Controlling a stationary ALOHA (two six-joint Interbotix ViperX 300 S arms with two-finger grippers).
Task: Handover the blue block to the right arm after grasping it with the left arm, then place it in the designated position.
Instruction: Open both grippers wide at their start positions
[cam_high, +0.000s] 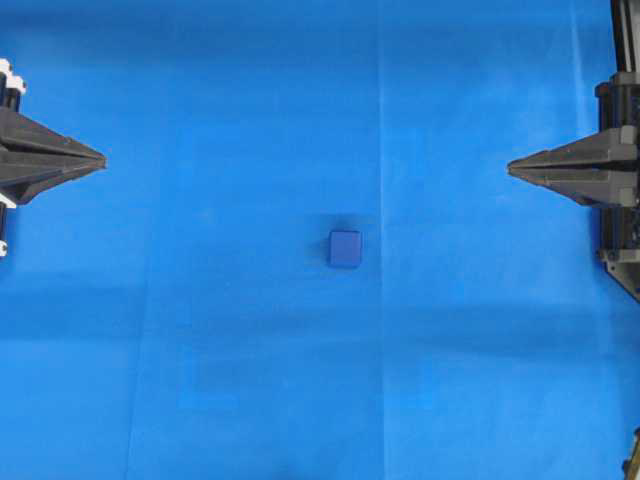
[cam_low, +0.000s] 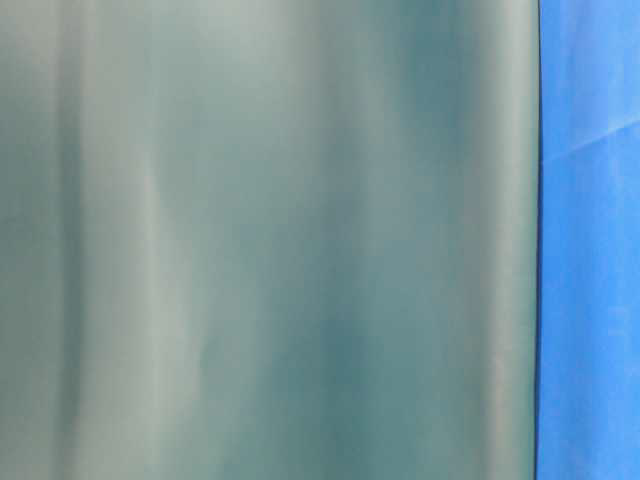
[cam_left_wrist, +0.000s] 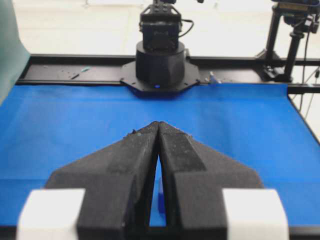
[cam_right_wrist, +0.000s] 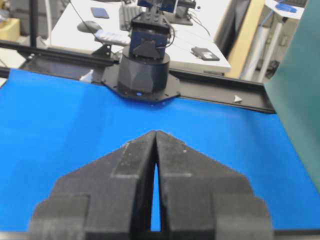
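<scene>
The blue cloth (cam_high: 200, 330) is lying bare around the blue block (cam_high: 345, 248); you are starting from nothing, left gripper (cam_high: 100, 160) and right gripper (cam_high: 512, 167) both closed, empty, well apart.

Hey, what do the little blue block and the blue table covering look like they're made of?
The blue block: probably matte plastic or painted wood, with smooth faces, rounded edges and no glare. The blue covering: likely thin cloth or paper sheeting, matte, marked by straight fold creases. Neither can be told for certain.
</scene>
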